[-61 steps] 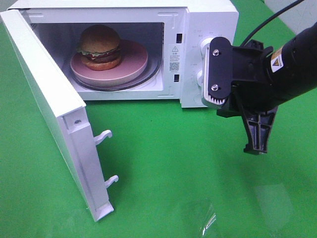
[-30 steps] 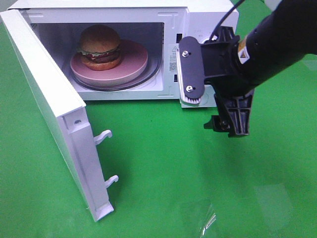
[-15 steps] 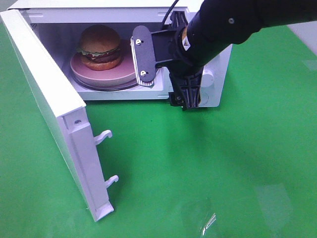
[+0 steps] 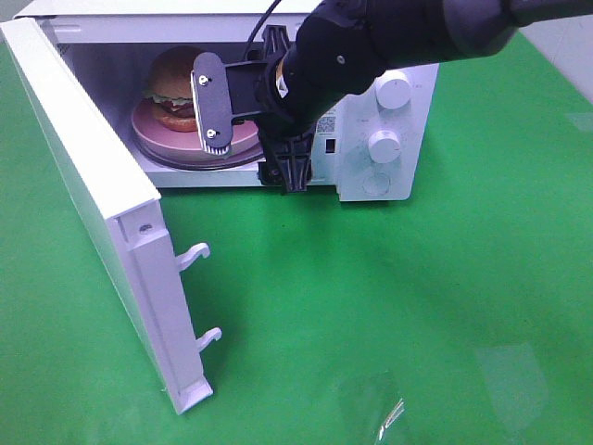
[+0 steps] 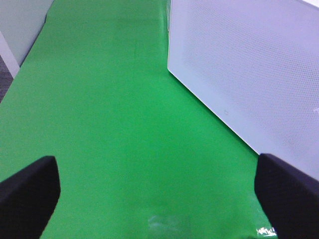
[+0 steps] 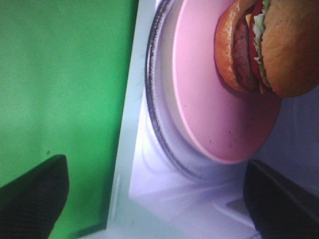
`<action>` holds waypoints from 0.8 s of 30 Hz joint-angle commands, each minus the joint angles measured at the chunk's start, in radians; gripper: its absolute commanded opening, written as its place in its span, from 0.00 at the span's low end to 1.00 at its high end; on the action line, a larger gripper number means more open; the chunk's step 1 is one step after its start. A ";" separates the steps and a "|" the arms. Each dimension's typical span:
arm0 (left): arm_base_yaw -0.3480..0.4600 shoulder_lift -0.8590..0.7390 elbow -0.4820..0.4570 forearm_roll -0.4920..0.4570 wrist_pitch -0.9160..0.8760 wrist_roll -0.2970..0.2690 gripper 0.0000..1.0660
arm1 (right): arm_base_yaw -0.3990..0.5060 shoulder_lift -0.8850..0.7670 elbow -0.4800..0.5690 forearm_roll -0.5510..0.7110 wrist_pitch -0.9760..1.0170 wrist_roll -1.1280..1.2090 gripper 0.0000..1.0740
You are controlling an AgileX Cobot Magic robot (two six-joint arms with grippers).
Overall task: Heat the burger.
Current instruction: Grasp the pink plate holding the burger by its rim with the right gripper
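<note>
Already the burger (image 4: pixel 176 79) rests on its pink plate (image 4: pixel 157 130) inside the microwave (image 4: pixel 389 111); the right tool (image 4: pixel 250 134), spread wide and empty, hovers at the cavity mouth, probably to reach in toward the plate.

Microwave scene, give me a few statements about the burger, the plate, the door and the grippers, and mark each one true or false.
1. The burger sits on the pink plate inside the microwave. True.
2. The microwave door is closed. False: it stands wide open, swung out to the left of the exterior high view.
3. The right gripper is open in front of the microwave's opening. True.
4. The right gripper is holding the burger. False: its fingers are spread and nothing is between them; the burger rests untouched on the plate.
5. The left gripper is closed on the door's edge. False: it is open above the green cloth, beside the door.
</note>
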 commanded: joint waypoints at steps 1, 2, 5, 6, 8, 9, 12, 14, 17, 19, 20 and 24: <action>0.002 -0.003 0.005 -0.003 -0.016 0.003 0.92 | 0.001 0.036 -0.039 -0.005 -0.012 0.009 0.84; 0.002 -0.003 0.005 -0.003 -0.016 0.003 0.92 | 0.001 0.062 -0.059 -0.003 -0.025 0.009 0.84; 0.002 -0.003 0.005 -0.003 -0.016 0.003 0.92 | 0.001 0.103 -0.105 -0.001 -0.029 0.009 0.83; 0.002 -0.003 0.005 -0.003 -0.016 0.003 0.92 | 0.001 0.103 -0.105 -0.001 -0.029 0.009 0.83; 0.002 -0.003 0.005 -0.003 -0.016 0.003 0.92 | 0.001 0.132 -0.135 -0.001 -0.030 0.017 0.82; 0.002 -0.003 0.005 -0.003 -0.016 0.003 0.92 | 0.001 0.156 -0.159 -0.001 -0.035 0.020 0.82; 0.002 -0.003 0.005 -0.003 -0.016 0.003 0.92 | 0.001 0.181 -0.187 -0.001 -0.040 0.020 0.81; 0.002 -0.003 0.005 -0.003 -0.016 0.003 0.92 | -0.001 0.226 -0.234 0.018 -0.059 0.020 0.80; 0.002 -0.003 0.005 -0.003 -0.016 0.003 0.92 | -0.001 0.248 -0.255 0.024 -0.059 0.020 0.80; 0.002 -0.003 0.005 -0.003 -0.016 0.003 0.92 | -0.001 0.258 -0.268 0.025 -0.058 0.020 0.79; 0.002 -0.003 0.005 -0.003 -0.016 0.003 0.92 | -0.001 0.275 -0.295 0.026 -0.057 0.021 0.79; 0.002 -0.003 0.005 -0.003 -0.016 0.003 0.92 | -0.001 0.310 -0.347 0.026 -0.050 0.034 0.78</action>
